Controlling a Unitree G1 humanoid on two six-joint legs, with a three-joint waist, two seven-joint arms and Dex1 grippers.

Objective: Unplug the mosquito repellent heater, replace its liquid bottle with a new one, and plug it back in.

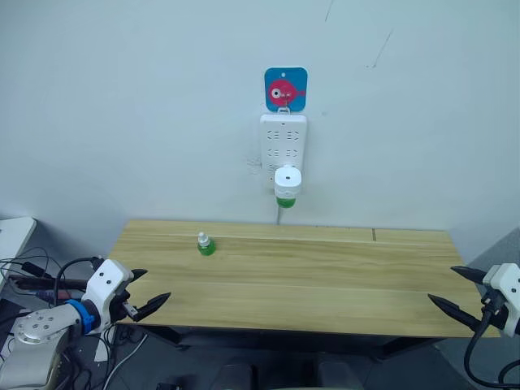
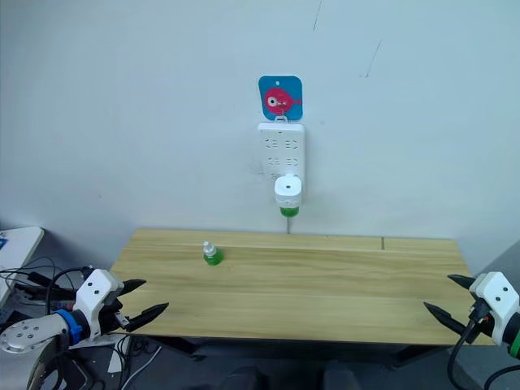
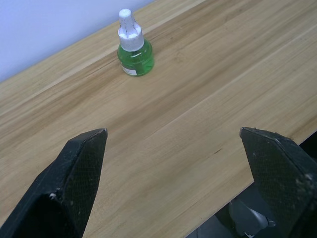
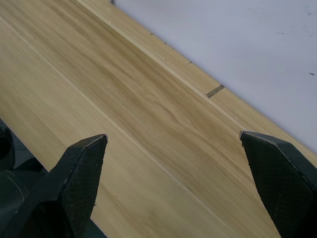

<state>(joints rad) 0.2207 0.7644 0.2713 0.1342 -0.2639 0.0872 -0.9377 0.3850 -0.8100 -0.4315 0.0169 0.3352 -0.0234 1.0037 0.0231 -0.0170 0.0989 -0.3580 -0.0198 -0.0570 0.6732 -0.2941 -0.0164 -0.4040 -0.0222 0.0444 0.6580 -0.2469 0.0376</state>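
Up on the wall-hung power strip, the mosquito repellent heater sits plugged, roughly midway between wide-open left pincer and right pincer.

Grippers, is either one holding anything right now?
Nothing is held: the left gripper and right gripper are both open and empty at the table's edges.

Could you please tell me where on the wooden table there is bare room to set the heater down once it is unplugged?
The light wooden table is bare from its middle to its right end, up to the open right gripper. The only object is a small green liquid bottle with a white cap near the back left, so avoid that corner. The white rounded heater is plugged into the white wall power strip.
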